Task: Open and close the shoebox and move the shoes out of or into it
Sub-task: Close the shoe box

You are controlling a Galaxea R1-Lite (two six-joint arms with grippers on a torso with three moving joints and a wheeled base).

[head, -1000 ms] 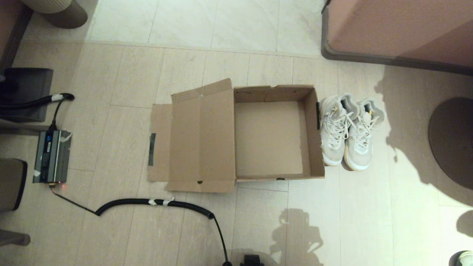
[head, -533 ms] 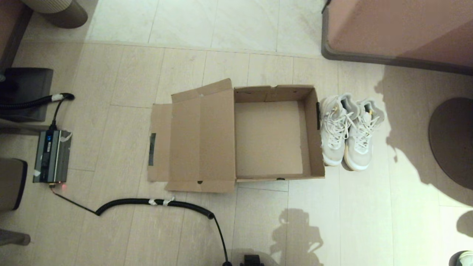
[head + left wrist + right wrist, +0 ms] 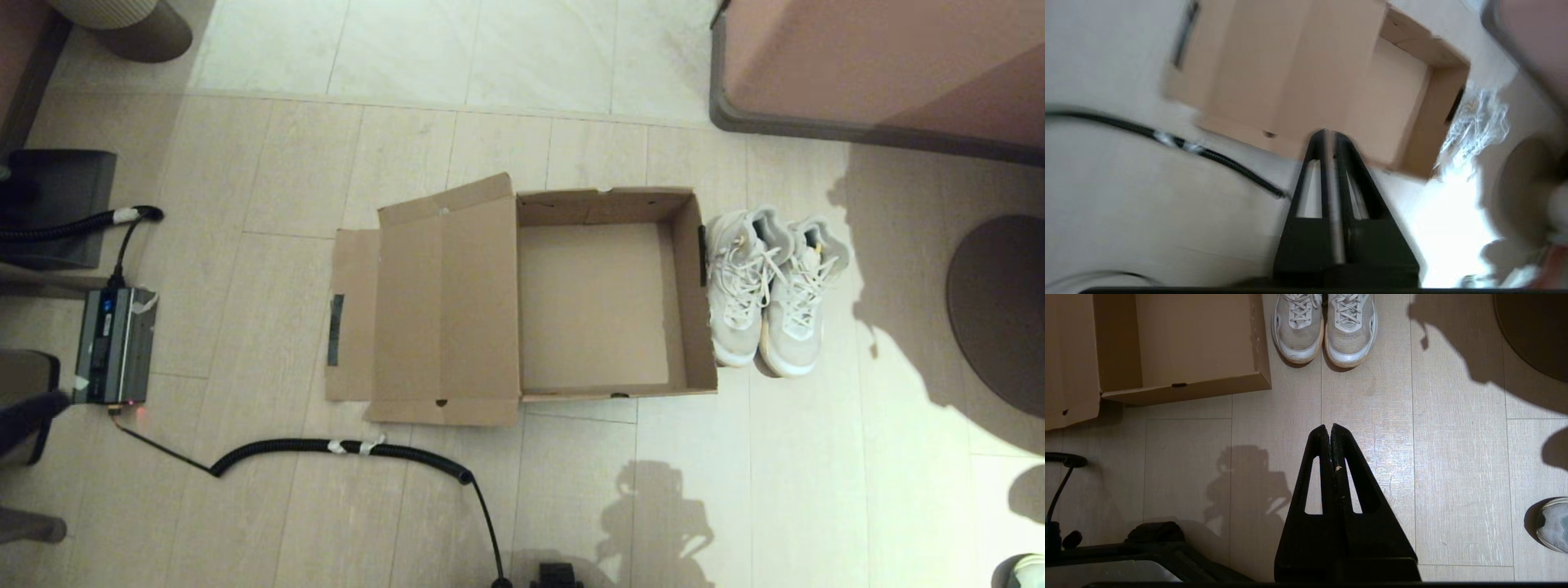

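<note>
The brown shoebox (image 3: 694,310) stands open and empty on the floor. Its lid (image 3: 441,310) lies folded out flat to the left, with a dark tape strip on the outer flap. The pair of off-white shoes (image 3: 771,290) stands side by side on the floor, against the box's right wall. In the left wrist view my left gripper (image 3: 1329,133) is shut and empty, above the floor before the shoebox (image 3: 1392,102), and the shoes (image 3: 1474,130) lie beyond. My right gripper (image 3: 1329,426) is shut and empty over bare floor, nearer me than the shoes (image 3: 1325,326) and the shoebox (image 3: 1196,339).
A black coiled cable (image 3: 343,447) runs across the floor in front of the lid. A grey power unit (image 3: 114,345) lies to the left. Pink furniture (image 3: 882,65) stands at the back right, and a round dark base (image 3: 1000,310) at the right. Another shoe (image 3: 1553,524) lies at the near right.
A dark part of my left arm has come into the head view at the left edge. The shoebox and the shoes have not moved.
</note>
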